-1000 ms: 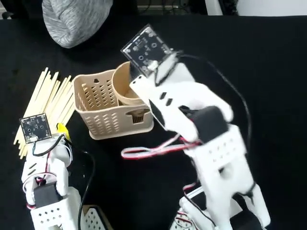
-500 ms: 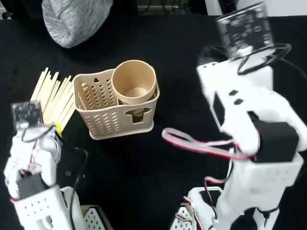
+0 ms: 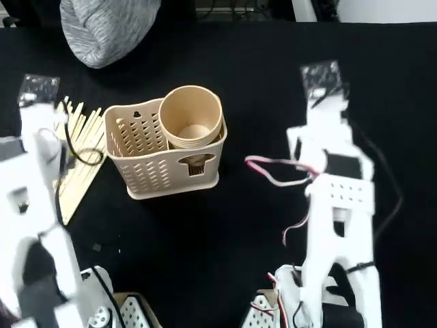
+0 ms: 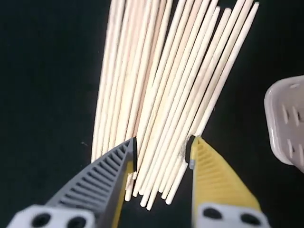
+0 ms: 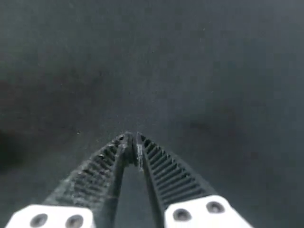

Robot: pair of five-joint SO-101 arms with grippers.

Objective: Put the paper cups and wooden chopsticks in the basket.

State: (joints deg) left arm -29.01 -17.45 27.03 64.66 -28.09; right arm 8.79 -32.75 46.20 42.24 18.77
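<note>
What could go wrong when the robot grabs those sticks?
The left hand is open above the chopsticks; if it grips just the ends, they might droop or slide out when lifted. The pile fans wider than the hand's gap, so some could get left behind. The paper cups fill one side of the basket, so long sticks may snag its rim.

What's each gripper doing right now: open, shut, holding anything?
Left gripper: open, above the pale wooden chopsticks, not clamped on them.
Right gripper: shut, empty, above the black table.
</note>
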